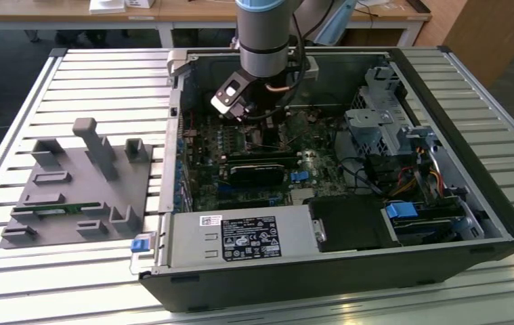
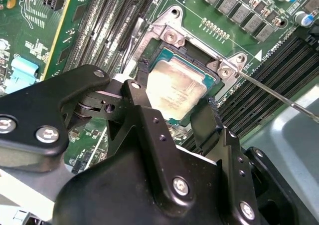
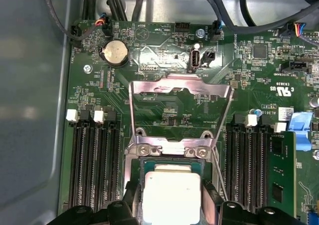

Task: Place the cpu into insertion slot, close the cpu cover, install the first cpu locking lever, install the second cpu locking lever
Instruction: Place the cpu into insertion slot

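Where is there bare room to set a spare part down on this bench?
On the table, bare slats lie between the grey fixture tray and the far edge, and again between the tray and the near edge. The computer case is crowded: the gripper sits over the cpu, flanked by memory slots, with cables alongside.

in the second wrist view the claw (image 2: 175, 96) is covering the chip (image 2: 172, 83)'s near edge and part of the socket (image 2: 158, 55)'s rim.
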`<control>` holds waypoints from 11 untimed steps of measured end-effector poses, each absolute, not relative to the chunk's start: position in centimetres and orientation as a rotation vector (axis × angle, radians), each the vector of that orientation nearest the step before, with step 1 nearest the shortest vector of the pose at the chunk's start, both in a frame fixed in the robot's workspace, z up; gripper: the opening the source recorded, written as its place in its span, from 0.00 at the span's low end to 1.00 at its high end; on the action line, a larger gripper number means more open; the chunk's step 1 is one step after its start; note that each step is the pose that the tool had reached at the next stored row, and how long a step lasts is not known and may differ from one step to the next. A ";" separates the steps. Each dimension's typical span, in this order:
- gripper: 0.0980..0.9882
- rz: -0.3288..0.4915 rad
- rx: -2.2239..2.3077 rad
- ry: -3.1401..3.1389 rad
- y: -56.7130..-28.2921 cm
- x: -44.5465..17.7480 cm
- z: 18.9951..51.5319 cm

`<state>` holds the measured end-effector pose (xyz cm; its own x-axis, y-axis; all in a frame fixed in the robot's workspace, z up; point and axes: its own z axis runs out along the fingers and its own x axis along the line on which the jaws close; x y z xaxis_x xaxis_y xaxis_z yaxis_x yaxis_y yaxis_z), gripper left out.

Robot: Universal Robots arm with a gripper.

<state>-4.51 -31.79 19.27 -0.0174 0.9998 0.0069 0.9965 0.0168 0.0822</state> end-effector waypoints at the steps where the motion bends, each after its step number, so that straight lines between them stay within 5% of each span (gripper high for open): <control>1: 0.58 0.098 2.164 2.202 -31.8 -4.5 19.2; 11: 0.58 0.097 2.164 2.202 -31.7 -4.5 20.2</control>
